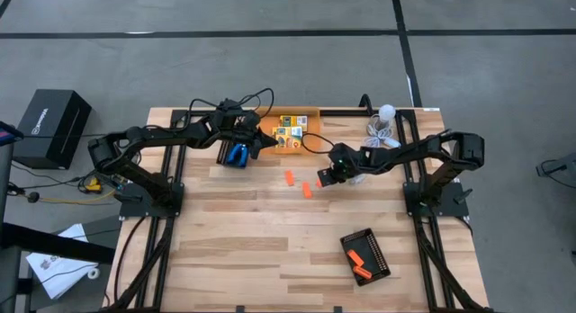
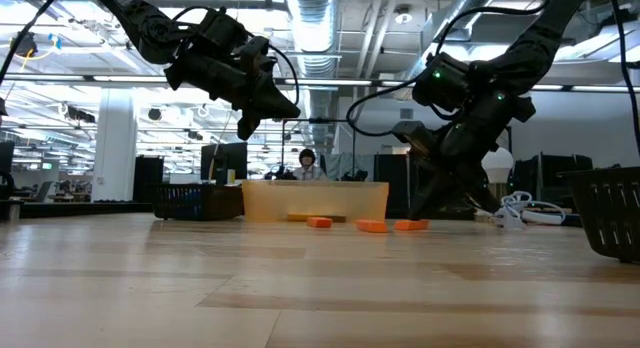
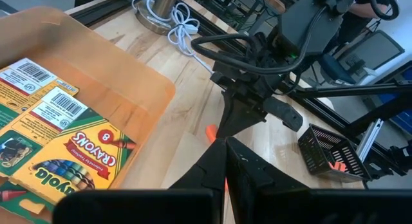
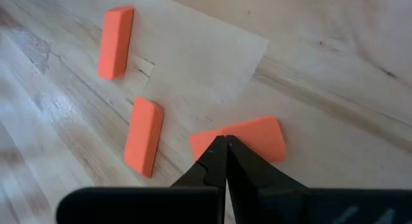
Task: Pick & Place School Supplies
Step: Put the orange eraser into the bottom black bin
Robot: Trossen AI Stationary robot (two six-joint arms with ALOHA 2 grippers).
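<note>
1. The table is made of wooden boards, and two dark robot arms reach in over it from each side.
2. The right gripper hangs low over three short orange sticks near the middle of the table. Its two fingers are pressed together with nothing between them.
3. The tips of that gripper are right over one orange stick. I cannot tell if they touch it.
4. Two more orange sticks lie just beside that one on the bare wood, all three apart from each other.
5. The left gripper hangs in the air beside the see-through orange bin at the back of the table. Its fingers are closed tight too, and they hold nothing.
6. Inside the bin lie the yellow-and-green crayon boxes, flat, with their labels up.
7. Something blue sits in a black basket just under the left arm, but it is too small to make out.
8. A black ridged tray sits near the front right corner of the table, with orange sticks lying in it.
9. A white cable with a round bulb lies at the back right of the table.
</note>
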